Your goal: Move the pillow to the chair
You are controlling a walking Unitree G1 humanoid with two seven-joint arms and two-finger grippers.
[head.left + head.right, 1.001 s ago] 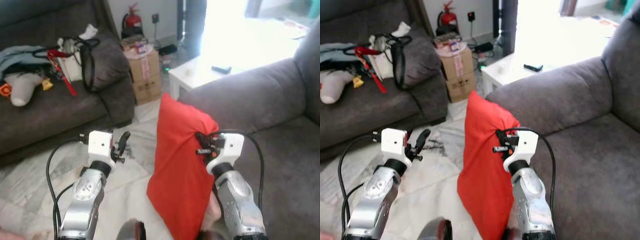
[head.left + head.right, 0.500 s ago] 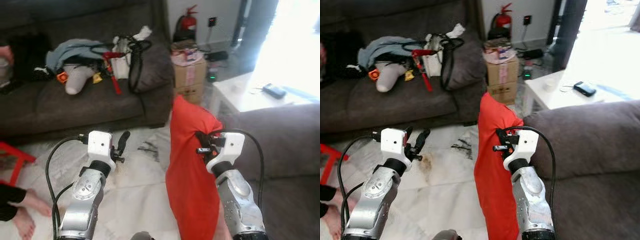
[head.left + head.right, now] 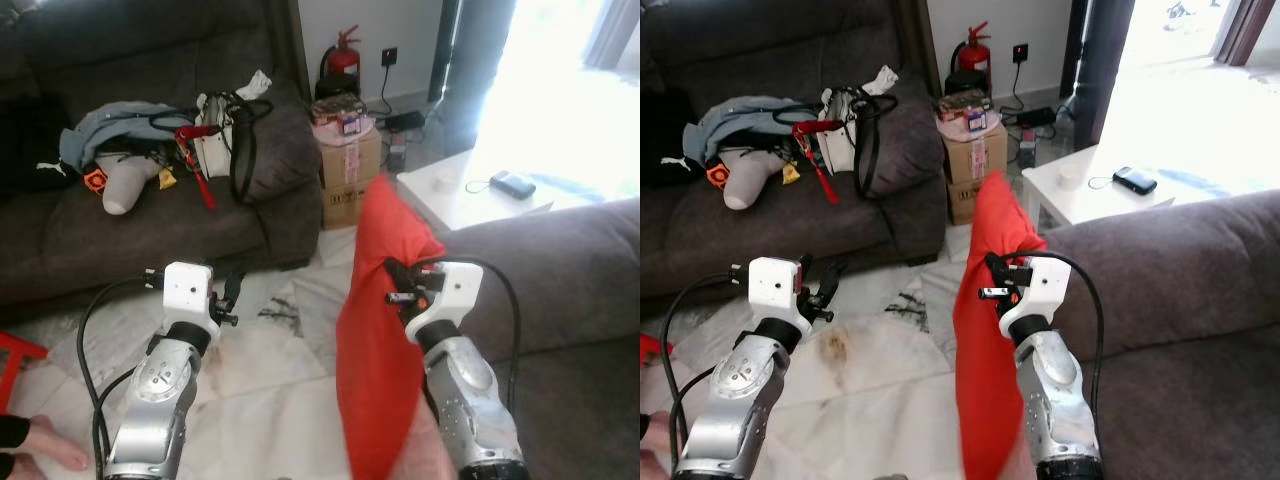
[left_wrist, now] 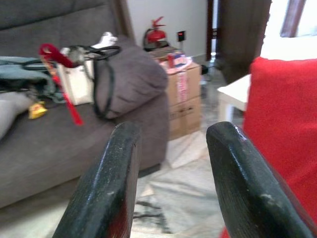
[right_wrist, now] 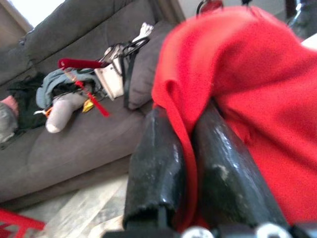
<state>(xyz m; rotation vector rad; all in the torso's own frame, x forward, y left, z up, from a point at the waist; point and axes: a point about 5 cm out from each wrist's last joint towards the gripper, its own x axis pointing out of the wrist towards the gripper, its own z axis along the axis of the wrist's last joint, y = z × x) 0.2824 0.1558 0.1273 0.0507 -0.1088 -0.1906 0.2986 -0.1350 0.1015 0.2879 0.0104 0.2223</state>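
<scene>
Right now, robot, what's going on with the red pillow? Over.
Right gripper shut on pillow, hanging above the floor. Left gripper open, empty. Sofa close on the right. Red chair just in sight at the far left.

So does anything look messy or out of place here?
Yes. The floor has a brown stain and dark marks ahead of the left tool. Bags and clothes are heaped on the sofa.
</scene>
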